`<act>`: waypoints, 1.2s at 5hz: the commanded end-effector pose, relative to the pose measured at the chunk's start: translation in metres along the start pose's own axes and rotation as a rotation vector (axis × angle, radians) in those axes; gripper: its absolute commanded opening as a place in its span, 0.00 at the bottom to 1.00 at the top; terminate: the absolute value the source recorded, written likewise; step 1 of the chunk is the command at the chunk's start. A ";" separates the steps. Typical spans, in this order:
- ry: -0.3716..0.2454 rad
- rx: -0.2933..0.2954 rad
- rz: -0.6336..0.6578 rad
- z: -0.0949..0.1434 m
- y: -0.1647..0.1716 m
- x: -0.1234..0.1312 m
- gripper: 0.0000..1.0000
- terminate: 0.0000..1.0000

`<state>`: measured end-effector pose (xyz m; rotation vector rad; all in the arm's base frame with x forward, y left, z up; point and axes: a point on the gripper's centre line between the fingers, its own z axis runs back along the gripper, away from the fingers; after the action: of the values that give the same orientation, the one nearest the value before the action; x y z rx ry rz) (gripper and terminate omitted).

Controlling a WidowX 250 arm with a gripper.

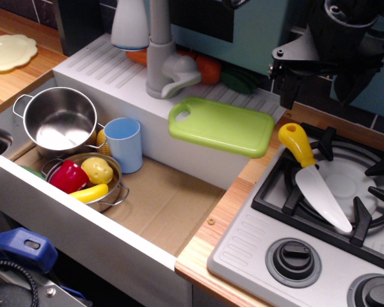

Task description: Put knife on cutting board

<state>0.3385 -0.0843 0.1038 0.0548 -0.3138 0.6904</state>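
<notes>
One knife, one cutting board
Yellow handle, white blade, across stove grate; gripper jaws open.

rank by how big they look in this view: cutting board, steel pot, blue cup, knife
1. cutting board
2. steel pot
3. knife, long but thin
4. blue cup

Knife and cup are close in apparent area, so that pair is unsure.
</notes>
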 end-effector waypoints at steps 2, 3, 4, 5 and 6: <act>-0.007 -0.009 0.024 -0.012 -0.003 -0.007 1.00 0.00; -0.002 -0.032 0.032 -0.021 -0.005 -0.013 1.00 0.00; 0.009 -0.057 0.038 -0.031 -0.002 -0.020 1.00 0.00; 0.024 -0.072 0.037 -0.038 0.004 -0.025 1.00 0.00; 0.046 -0.084 0.023 -0.045 0.011 -0.026 1.00 0.00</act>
<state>0.3211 -0.0826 0.0400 -0.0369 -0.2586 0.6857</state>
